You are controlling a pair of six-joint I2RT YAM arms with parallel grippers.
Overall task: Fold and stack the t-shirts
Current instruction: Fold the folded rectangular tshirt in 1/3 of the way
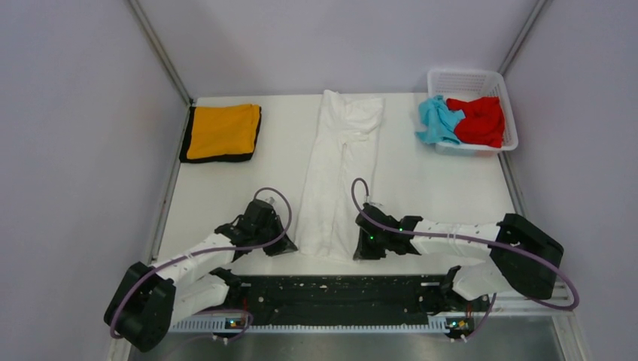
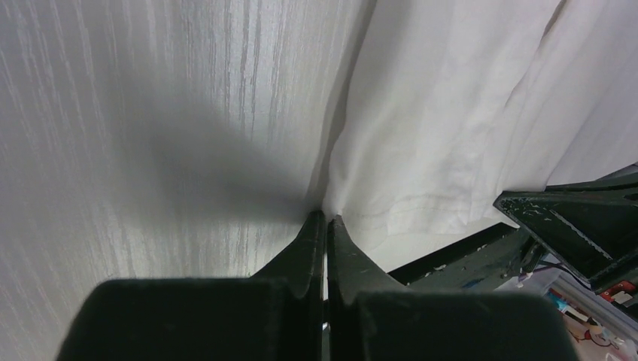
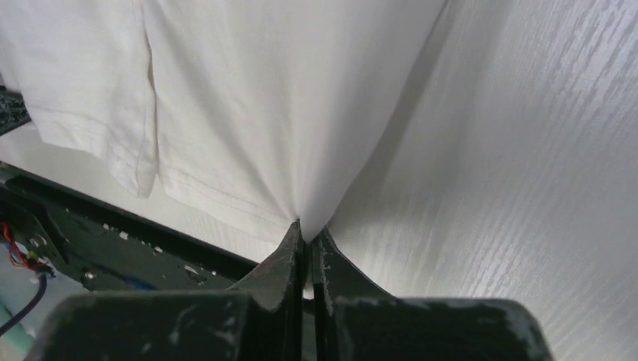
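Note:
A large white t-shirt (image 1: 336, 173) lies as a long narrow strip down the table's middle. My left gripper (image 1: 287, 246) is shut on its near left corner; the left wrist view shows white cloth (image 2: 444, 113) pinched at the tips of the left gripper (image 2: 326, 218). My right gripper (image 1: 361, 248) is shut on its near right corner; the right wrist view shows cloth (image 3: 248, 98) gathered into the tips of the right gripper (image 3: 307, 229). A folded orange t-shirt with black trim (image 1: 221, 131) lies at the back left. A light blue t-shirt (image 1: 438, 120) and a red t-shirt (image 1: 479, 119) lie crumpled at the back right.
A white lattice basket (image 1: 470, 81) at the back right holds the blue and red shirts. Grey walls and metal posts close the table's sides and back. A black base rail (image 1: 338, 289) runs along the near edge.

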